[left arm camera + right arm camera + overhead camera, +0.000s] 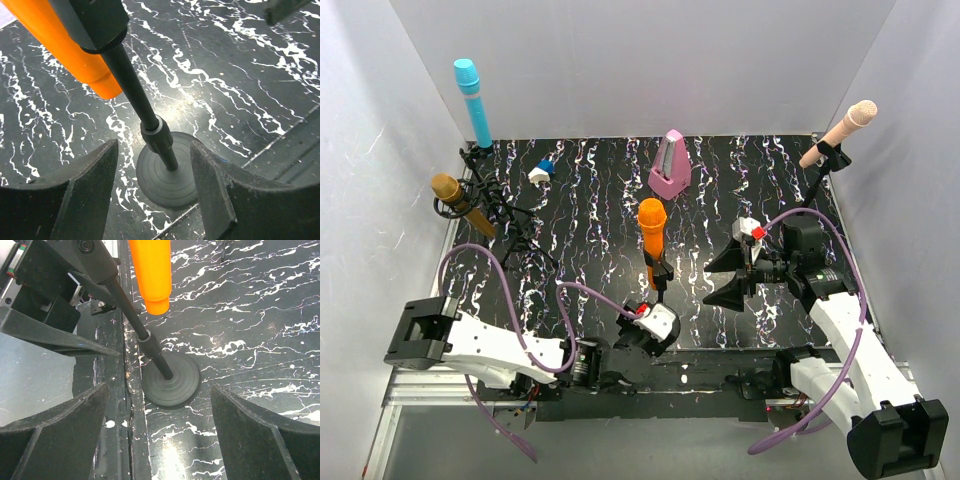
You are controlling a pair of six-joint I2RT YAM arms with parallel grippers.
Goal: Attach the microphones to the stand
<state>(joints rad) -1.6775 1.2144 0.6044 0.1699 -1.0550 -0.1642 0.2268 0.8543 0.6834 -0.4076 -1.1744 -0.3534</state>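
Overhead view of a black, white-veined desk (590, 200), with a slim round-based stand (165, 182) near the front centre taken as the reference point. Clipped at the top of that stand, head up and slightly tilted: the orange microphone (652, 228), tail end hanging free beside the pole. Well to the back-left of the stand, a cyan-blue microphone (472, 100). To the left, a gold microphone (460, 203). Well to the back-right, a pale pink-beige microphone (840, 132). Each of these three mounted on a support of its own. Directly behind the stand, a pink metronome (669, 165). Left tool (155, 147) low on the near side of the stand, jaws spread, astride the pole and base with no apparent contact. Right tool (160, 390) to the right of the stand, jaws wide apart, holding nothing, aimed at the base. Probably the closing step: seating the orange microphone firmly. Best done by closing the left tool gently on the pole just above the collar to pin the stand upright. Then press the microphone body into the clip with the right tool. Worth keeping every push in line with the pole, to avoid tipping so small a base. Full grip of the clip on the body: not possible to tell from these views.
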